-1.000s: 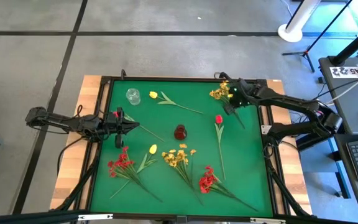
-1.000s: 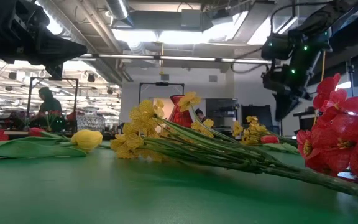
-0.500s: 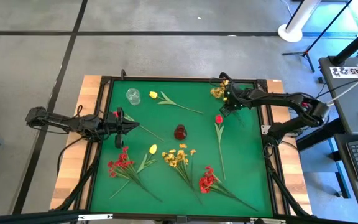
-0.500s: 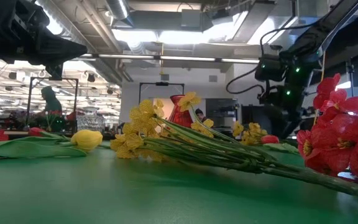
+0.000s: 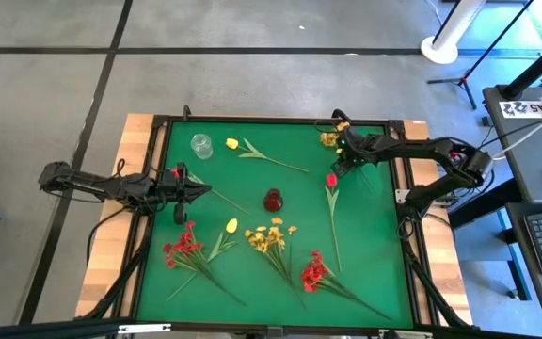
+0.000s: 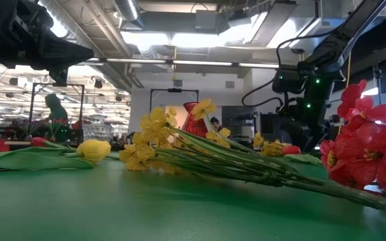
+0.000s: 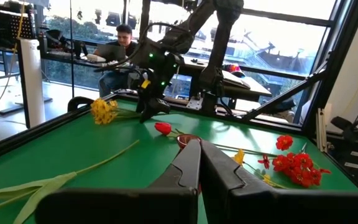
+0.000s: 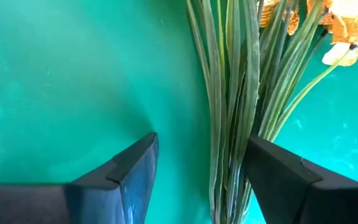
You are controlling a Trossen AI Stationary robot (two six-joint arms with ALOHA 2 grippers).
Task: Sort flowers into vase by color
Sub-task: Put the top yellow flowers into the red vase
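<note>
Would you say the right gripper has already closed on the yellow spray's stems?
No, the right gripper stands open, with the stems between its fingers.

Overhead, table-level, two wrists — shared (green) table (image 5: 252, 188).

On the surface (image 5: 365, 245), a small jar (image 5: 273, 200) stands near the middle, and a glass (image 5: 201, 145) stands toward the far left corner. One flower spray (image 5: 330, 138) lies at the far right corner, under the right claw (image 5: 338, 162). A single tulip (image 5: 331, 181) lies just right of the jar. Three sprays (image 5: 269, 238) lie along the near side. The left claw (image 5: 205, 190) is at the left edge.
</note>
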